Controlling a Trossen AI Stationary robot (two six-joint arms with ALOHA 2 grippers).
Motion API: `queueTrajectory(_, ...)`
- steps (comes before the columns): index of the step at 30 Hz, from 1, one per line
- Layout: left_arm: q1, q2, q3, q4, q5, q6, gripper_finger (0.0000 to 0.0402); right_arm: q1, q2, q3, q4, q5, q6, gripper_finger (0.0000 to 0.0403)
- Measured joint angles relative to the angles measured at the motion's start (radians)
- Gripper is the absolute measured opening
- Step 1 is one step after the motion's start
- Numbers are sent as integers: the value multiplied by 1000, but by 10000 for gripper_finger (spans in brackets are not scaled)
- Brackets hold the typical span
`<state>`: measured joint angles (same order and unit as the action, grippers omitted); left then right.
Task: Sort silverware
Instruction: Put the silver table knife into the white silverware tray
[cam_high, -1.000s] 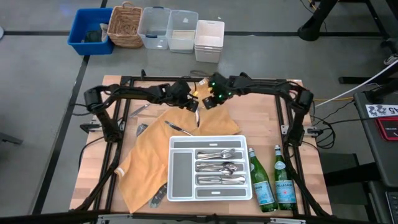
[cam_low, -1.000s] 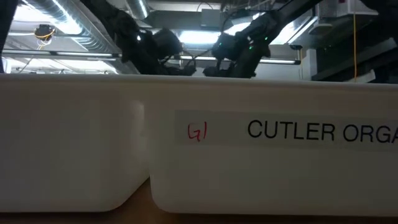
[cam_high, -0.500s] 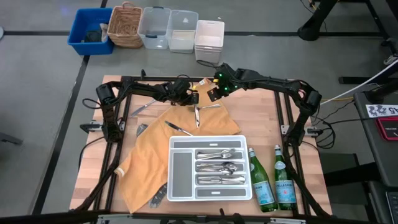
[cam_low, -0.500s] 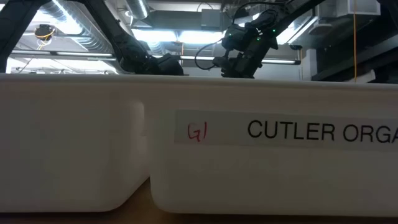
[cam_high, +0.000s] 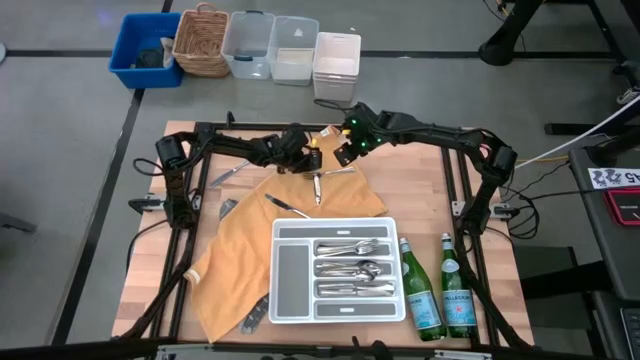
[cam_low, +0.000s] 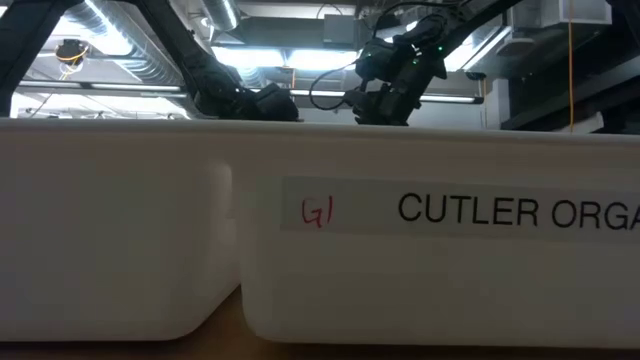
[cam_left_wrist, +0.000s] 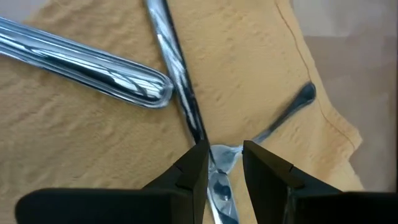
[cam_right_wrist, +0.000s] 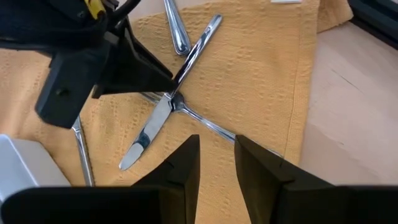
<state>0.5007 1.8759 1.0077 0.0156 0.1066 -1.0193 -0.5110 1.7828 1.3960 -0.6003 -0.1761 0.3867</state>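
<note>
Loose silverware lies on a yellow cloth (cam_high: 240, 250). A table knife (cam_high: 318, 188) lies flat there, crossed over a slim utensil (cam_right_wrist: 217, 130), with a third handle (cam_left_wrist: 93, 65) beside them. My left gripper (cam_left_wrist: 225, 163) is low over the crossing and open, one finger on each side of the knife (cam_left_wrist: 177, 74). My right gripper (cam_right_wrist: 216, 155) hangs open and empty above the cloth's far part, just right of the left one (cam_high: 314, 160). More silverware (cam_high: 350, 268) fills a white divided tray (cam_high: 278, 300). My left gripper comes slanting down from the table's far left with its fingers (cam_left_wrist: 198, 163) astride the knife's middle (cam_left_wrist: 219, 185), lying across it. The knife lies flat on the cloth. Whether the fingers touch it, I cannot tell.
Two green bottles (cam_high: 420, 295) stand right of the tray. Single pieces lie on the cloth (cam_high: 287, 207), on the bare wood at far left (cam_high: 225, 175) and near the front (cam_high: 252, 315). Bins (cam_high: 240, 45) sit beyond the far edge. The tray wall (cam_low: 400, 260) blocks the low view.
My left gripper has sunk toward the cloth and rolled, ending astride the knife. My right gripper has risen and drawn back toward the table's far edge. The silverware on the cloth has stayed where it was.
</note>
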Motion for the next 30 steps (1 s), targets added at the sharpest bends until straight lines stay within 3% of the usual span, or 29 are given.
queueTrajectory(11,5,35,0,15,-2,-19,88,0,0,0,0,0,-29,101)
queueTrajectory(17,2,98,4,120,63,-78,88,0,0,0,0,0,-46,101)
queueTrajectory(30,31,107,5,105,89,-73,88,0,0,0,-19,-45,-86,101)
